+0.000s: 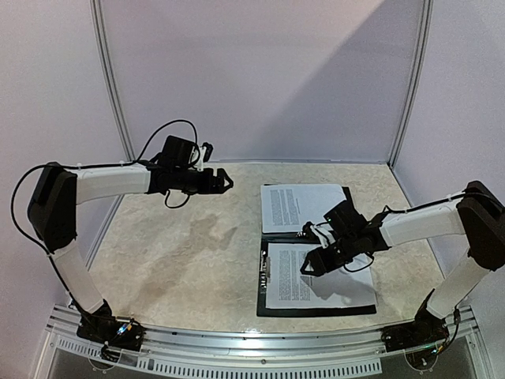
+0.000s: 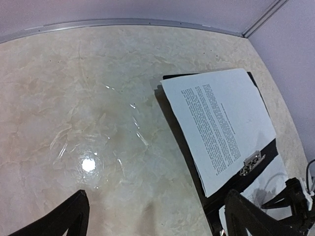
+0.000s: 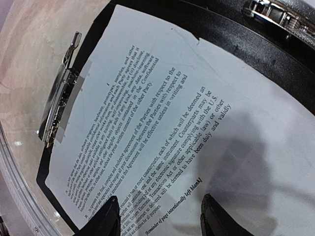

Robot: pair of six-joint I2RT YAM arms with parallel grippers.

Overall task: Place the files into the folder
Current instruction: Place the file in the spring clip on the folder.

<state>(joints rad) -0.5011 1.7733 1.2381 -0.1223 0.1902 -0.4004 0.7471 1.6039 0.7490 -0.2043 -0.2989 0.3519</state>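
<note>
The black folder [image 1: 316,311] lies open and flat on the table right of centre. One white printed sheet of the files [image 1: 296,207] lies on its far half and another [image 1: 292,284] on its near half. My right gripper [image 1: 306,268] hovers just above the near sheet, open and empty. In the right wrist view its tips [image 3: 160,219] straddle the last text lines of that sheet [image 3: 162,113]. My left gripper [image 1: 227,182] is open and empty, raised over bare table left of the folder. The left wrist view [image 2: 157,216] shows the far sheet [image 2: 221,128] to its right.
A metal clip [image 3: 59,103] sits along the near sheet's edge, and a second metal clip [image 2: 251,162] sits at the folder's middle. White walls with metal posts close in the back and sides. A metal rail [image 1: 252,347] runs along the near edge.
</note>
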